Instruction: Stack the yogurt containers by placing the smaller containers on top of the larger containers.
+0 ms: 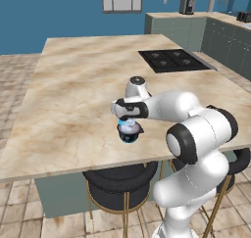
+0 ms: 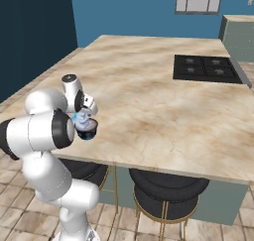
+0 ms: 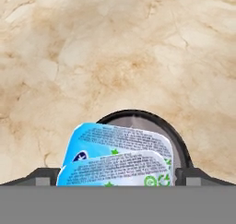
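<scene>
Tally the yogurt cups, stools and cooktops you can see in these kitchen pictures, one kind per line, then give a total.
Small pale-blue cups: 2
Large dark cup: 1
Black stools: 2
Cooktop: 1
Total: 6

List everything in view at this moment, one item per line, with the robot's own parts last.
small yogurt cups: two, pale blue and white, sitting on the large cup.
large yogurt cup: one, dark with pale top, near the counter's front edge.
counter: one, beige marble island.
cooktop: one, black, set in the counter's far right.
stools: two, black seats with gold legs, under the counter's front.
coffee machine: one, dark, on the back counter.
gripper: one, white arm, jaws open either side of the small cups.
</scene>
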